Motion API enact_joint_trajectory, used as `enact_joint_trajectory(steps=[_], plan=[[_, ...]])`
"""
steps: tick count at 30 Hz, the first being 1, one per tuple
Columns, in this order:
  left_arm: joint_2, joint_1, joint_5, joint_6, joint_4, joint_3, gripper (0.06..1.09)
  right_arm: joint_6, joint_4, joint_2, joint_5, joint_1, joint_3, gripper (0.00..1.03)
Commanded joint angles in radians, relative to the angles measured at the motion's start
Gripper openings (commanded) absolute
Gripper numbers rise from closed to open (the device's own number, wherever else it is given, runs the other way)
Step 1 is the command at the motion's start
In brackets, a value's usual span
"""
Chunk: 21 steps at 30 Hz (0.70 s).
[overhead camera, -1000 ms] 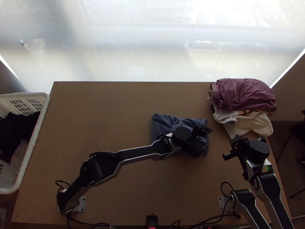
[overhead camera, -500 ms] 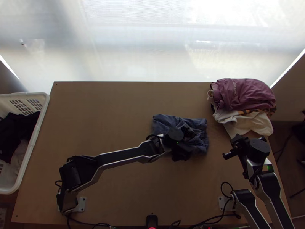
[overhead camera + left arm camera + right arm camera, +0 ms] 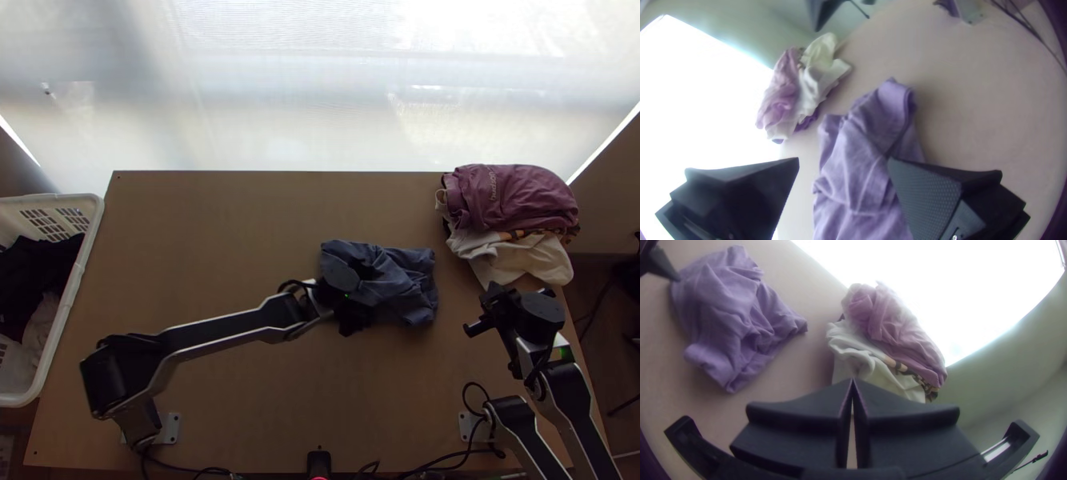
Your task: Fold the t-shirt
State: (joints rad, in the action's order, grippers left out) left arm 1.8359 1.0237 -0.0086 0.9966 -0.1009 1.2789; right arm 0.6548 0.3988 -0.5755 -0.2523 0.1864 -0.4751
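Now my right gripper (image 3: 852, 380) rests clenched near the right edge of the table (image 3: 216, 240); inward of that edge, my left gripper (image 3: 843, 159), released, has moved leftward over the rumpled t-shirt (image 3: 408, 280), probably for more tidying; clothes (image 3: 512, 200) occupy the far right corner.

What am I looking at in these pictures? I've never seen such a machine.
These are two robot arms, left and right, mounted at a wooden table. One picture looks down from above; the other two come from cameras on the arms' wrists.

The blue-grey t-shirt to be folded lies rumpled near the middle. At the far right is a pile of clothes, a maroon one over a cream one; a white basket stands at the left.

Neither hand holds anything: the left hand is open at the t-shirt, the right hand closed.
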Motion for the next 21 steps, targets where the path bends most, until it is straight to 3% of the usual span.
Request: enact_joint_trajectory(steps=[1,6,7,12,21], plan=[[-0.155,-0.113,-0.059,-0.259,0.133,-0.027,0.79,-0.050,-0.021,-0.058,-0.002,0.119,0.001,0.03],[-0.159,-0.211,-0.005,-0.546,0.250,-0.004,0.17,-0.100,-0.075,-0.155,-0.002,0.242,-0.014,0.03],[-0.148,-0.237,0.025,-0.607,0.288,0.010,0.10,-0.118,-0.087,-0.188,-0.002,0.278,-0.025,0.03],[-0.076,-0.313,0.177,-0.811,0.412,0.050,0.10,-0.162,-0.158,-0.346,-0.001,0.453,-0.086,0.03],[0.034,-0.350,0.369,-1.007,0.494,0.080,0.10,-0.264,-0.259,-0.604,0.042,0.619,-0.235,0.03]])
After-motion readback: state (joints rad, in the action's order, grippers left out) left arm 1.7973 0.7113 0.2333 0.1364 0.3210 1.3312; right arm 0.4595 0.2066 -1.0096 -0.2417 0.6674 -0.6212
